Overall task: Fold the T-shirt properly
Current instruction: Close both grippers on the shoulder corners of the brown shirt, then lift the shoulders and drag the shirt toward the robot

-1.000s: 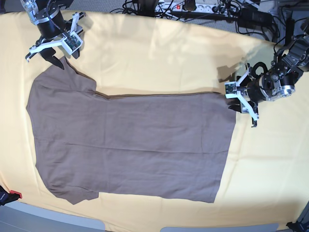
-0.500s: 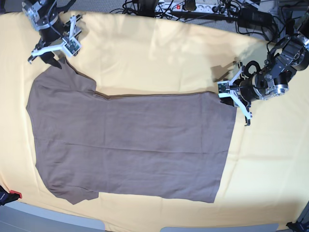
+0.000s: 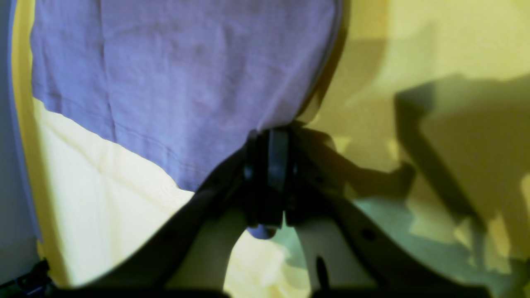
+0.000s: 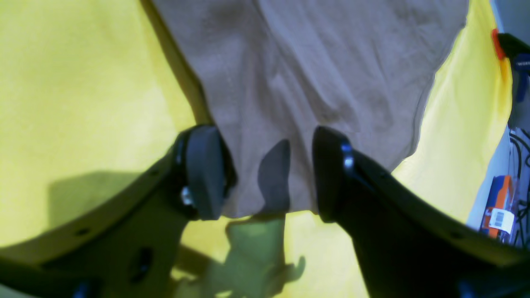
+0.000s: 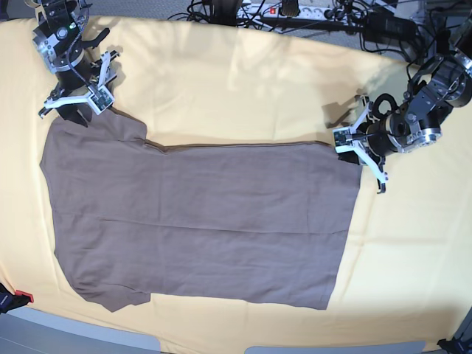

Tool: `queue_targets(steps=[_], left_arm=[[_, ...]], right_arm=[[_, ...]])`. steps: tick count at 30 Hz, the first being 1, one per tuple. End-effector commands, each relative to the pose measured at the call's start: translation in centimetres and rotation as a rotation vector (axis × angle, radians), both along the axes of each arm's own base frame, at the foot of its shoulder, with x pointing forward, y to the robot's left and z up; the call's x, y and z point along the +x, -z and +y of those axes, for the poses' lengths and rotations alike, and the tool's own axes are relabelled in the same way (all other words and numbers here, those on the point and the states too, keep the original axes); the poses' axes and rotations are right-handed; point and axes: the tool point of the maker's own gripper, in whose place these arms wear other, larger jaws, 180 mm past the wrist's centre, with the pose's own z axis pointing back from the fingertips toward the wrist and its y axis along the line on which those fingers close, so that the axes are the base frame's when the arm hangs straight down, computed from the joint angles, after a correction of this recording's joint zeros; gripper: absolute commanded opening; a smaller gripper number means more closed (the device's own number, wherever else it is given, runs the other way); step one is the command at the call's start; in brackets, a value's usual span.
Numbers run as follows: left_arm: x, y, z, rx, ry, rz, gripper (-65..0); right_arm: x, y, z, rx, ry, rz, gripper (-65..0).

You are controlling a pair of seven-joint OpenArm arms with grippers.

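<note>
One T-shirt (image 5: 199, 221) lies across the middle of the frame. One yellow cloth (image 5: 243, 81) lies under it. There are two grippers: the right gripper (image 5: 74, 107) at upper left and the left gripper (image 5: 356, 147) at right. One power strip (image 5: 284, 10) sits at top centre.

Bare table cloth (image 5: 243, 81) rings the T-shirt (image 5: 199, 221) (cables (image 5: 295, 15) crowd the far edge).

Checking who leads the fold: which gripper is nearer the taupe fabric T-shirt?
Left. The left gripper is shut on the corner of the taupe fabric T-shirt. The right gripper stands open astride the shirt's edge, pads not closed on it.
</note>
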Motion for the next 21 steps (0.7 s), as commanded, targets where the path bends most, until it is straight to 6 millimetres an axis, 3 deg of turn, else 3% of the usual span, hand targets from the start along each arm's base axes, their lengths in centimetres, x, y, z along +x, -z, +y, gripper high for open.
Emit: queue_targets(steps=[1, 6, 8, 10, 11, 16, 21], left_arm=[[0.9, -1.2, 0.6, 0.005, -0.004, -0.038, -65.0], [0.8, -1.1, 0.6, 0.008, 0.002, -0.029, -65.0], [0.8, -1.1, 0.6, 0.009, 0.002, -0.029, -65.0], [0.8, -1.1, 0.6, 0.008, 0.001, -0.03, -65.0], [0.8, -1.2, 0.6, 0.009, 0.001, -0.032, -65.0], [0.9, -2.1, 0.9, 0.017, 0.014, -0.049, -65.0], [0.2, -3.5, 1.2, 0.033, 0.048, -0.057, -65.0]], right_arm=[[0.1, -0.3, -0.3, -0.015, -0.001, -0.001, -32.1], [-0.4, 0.3, 0.0, 0.0, -0.018, 0.033, -33.1], [-0.7, 0.8, -0.2, 0.008, -0.008, 0.048, -44.2], [-0.7, 1.1, -0.5, 0.001, -0.004, 0.053, -61.2], [-0.6, 0.9, -0.6, -0.005, 0.004, 0.043, -65.0], [0.4, -0.9, -1.6, -0.076, 0.034, -0.033, -65.0], [0.0, -3.0, -1.5, -0.107, 0.039, -0.05, -65.0]])
